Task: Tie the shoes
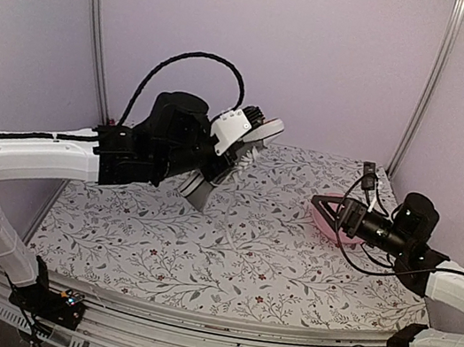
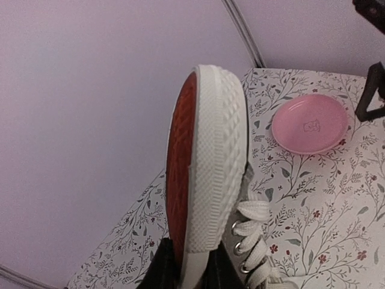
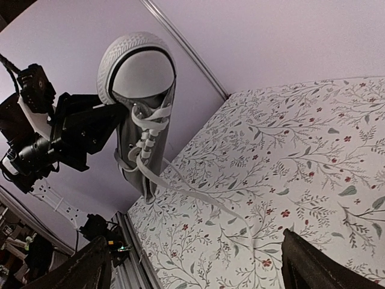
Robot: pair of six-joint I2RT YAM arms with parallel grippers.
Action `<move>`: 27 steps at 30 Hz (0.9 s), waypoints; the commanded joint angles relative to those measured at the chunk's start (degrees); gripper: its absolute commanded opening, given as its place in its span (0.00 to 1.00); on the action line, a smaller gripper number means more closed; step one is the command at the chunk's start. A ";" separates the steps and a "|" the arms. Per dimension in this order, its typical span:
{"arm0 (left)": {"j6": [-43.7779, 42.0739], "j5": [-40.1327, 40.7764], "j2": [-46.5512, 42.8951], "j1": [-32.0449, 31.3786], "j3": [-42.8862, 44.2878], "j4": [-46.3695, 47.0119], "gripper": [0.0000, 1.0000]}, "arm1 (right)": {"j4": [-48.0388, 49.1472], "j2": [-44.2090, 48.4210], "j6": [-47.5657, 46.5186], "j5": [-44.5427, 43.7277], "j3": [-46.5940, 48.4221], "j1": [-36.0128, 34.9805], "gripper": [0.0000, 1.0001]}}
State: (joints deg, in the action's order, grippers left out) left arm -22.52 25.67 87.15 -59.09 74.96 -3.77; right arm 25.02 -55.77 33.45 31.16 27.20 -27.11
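HELD ALOFT: My left tool [image 2: 189, 274] clamps the grey sneaker [image 2: 210, 168] by the rubber edge of its sole. The jaws are drawn nearly together, and one dark finger [image 2: 157, 271] presses the orange tread side at the bottom of the left wrist view. The shoe is held up above the floral surface [image 1: 227, 254], stood on end with its white toe cap uppermost. In the overhead view it sits above centre and a little left of the middle, against the lilac back wall [image 1: 325, 55].

The white laces [image 3: 147, 135] run down the front of the shoe. One loose lace [image 3: 192, 192] trails away from it toward the lower right of the right wrist view, crossing the flower pattern. I cannot tell whether it touches the surface.

My right tool [image 1: 328, 213] stands wide open and has hold of nothing. It is at the right of the overhead view, well above the surface and partly in front of a pink plate [image 2: 310, 108]. The plate lies flat on the surface, well apart from the sneaker. In the right wrist view that tool's two dark fingers [image 3: 72, 271] fill the bottom corners, with the sneaker in the upper left of the frame.
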 commanded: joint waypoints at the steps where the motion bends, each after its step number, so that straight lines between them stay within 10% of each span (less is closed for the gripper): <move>1: 11.45 -1.67 1.42 -0.99 3.18 1.71 0.00 | 7.92 -6.07 7.86 -11.54 3.74 -9.91 0.97; 14: 22.07 -2.00 2.04 -1.05 -0.70 5.57 0.00 | 11.86 -33.48 6.95 -16.40 22.45 -22.11 0.89; 27: 25.83 1.92 -0.80 0.77 -4.01 9.09 0.00 | 3.81 -41.58 6.27 -23.18 25.07 -25.06 0.62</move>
State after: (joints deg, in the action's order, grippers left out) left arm 1.65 25.61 90.39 -59.05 70.57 -2.02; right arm 33.54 -96.33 40.07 11.75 52.97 -51.88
